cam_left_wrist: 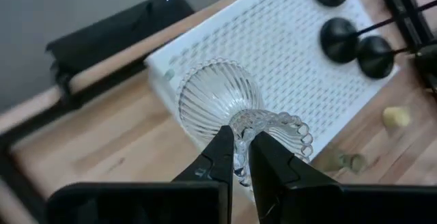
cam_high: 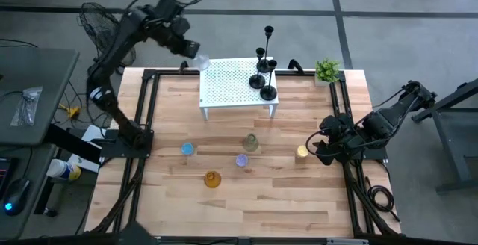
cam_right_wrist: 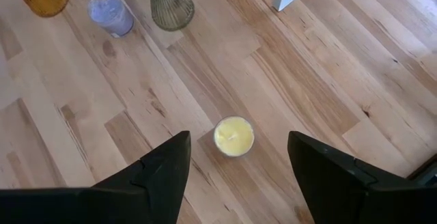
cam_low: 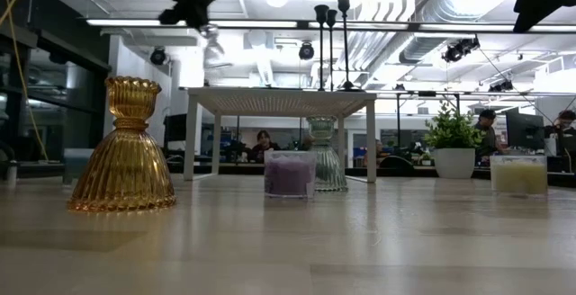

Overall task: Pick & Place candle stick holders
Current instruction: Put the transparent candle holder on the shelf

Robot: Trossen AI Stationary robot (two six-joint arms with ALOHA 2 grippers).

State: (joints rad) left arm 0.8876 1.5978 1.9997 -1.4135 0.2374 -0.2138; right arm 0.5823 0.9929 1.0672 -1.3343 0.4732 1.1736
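My left gripper (cam_high: 193,53) is high over the far left corner of the white perforated stand (cam_high: 235,88), shut on a clear ribbed glass candle holder (cam_left_wrist: 218,104). Three slim black candlesticks (cam_high: 265,73) stand by their round bases on the stand's right end. On the table rest several small glass holders: blue (cam_high: 187,149), amber (cam_high: 212,178), purple (cam_high: 241,160), green (cam_high: 251,143) and yellow (cam_high: 302,152). My right gripper (cam_high: 320,149) hangs open just right of the yellow holder (cam_right_wrist: 233,136), touching nothing. My left gripper holds the clear holder by the beaded rim (cam_left_wrist: 240,161) of its small cup. One finger (cam_left_wrist: 270,159) appears to be inside the cup and the other (cam_left_wrist: 217,156) outside. The fingers slant down from the far left. The holder hangs clear above the stand, its bell-shaped foot (cam_left_wrist: 215,98) pointing away from the fingers.
A small green potted plant (cam_high: 326,71) sits at the far right, beside the stand. A black frame (cam_high: 146,118) runs along the table's edges. Bare wood lies along the near side of the table (cam_high: 246,208).
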